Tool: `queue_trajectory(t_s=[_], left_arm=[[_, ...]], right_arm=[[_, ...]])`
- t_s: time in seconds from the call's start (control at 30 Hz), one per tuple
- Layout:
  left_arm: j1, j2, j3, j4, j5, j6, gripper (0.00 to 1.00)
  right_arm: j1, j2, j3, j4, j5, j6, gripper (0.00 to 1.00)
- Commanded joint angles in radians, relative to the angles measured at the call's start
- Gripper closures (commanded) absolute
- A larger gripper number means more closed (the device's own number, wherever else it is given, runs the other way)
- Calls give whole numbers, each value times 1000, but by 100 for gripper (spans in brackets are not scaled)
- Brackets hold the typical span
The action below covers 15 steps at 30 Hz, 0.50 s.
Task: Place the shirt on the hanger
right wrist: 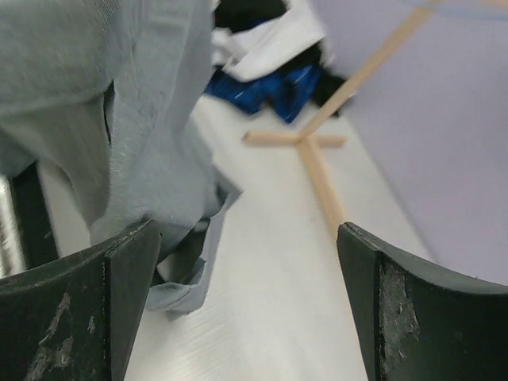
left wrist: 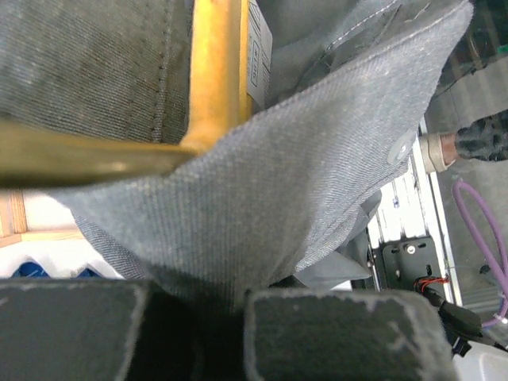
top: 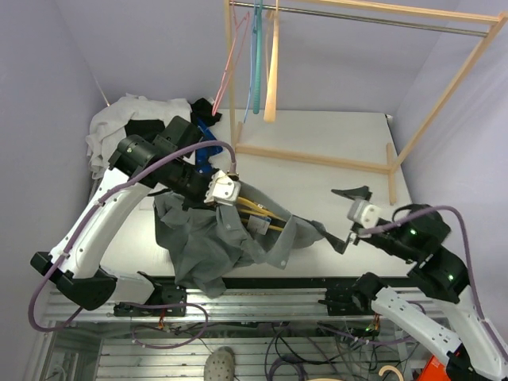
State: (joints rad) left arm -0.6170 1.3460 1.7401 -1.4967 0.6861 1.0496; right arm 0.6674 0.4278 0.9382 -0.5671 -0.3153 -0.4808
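**Top view.** My left gripper (top: 226,190) sits over the grey thin-fabric collared shirt (top: 202,250). The shirt hangs crumpled from that gripper above the near left of the white table (top: 317,175), partly overhanging the edge. Only short bars of the yellow plastic triangular hanger (top: 250,206) show among the folds, and its hook is hidden. My right gripper (top: 348,218) is spread wide, with one finger just beside a sleeve end.

**Left wrist view.** My black felt-faced fingers (left wrist: 333,333) stand close together, with woven grey cloth pinched into the gap. The contact line is in shadow. A glossy yellow bar crosses above.

**Right wrist view.** My scuffed black fingers (right wrist: 79,309) are far apart. Soft, blurred grey cloth touches one. A wooden rack foot (right wrist: 317,159) lies behind.
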Motion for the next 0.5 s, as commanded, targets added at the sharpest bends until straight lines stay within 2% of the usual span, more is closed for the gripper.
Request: queue_trajectory(t_s=[0.0,0.1,0.17,0.37,0.47], left_arm=[[-31,13,46,-7,-26,41,93],[-33,22,55,-6,-69,56,93],[-33,21,47,-5,-89,72,93],[-33,11,23,-5,-120,88,93],[-33,17,29,-5,-135,92,93]], right_arm=[[3,118,42,-174,-147,-62,8],[4,199,87,-244,-219,-89,14],[3,225,108,-257,-209,-112,16],[3,207,259,-242,57,-136,14],[10,247,373,-366,-69,-91,14]])
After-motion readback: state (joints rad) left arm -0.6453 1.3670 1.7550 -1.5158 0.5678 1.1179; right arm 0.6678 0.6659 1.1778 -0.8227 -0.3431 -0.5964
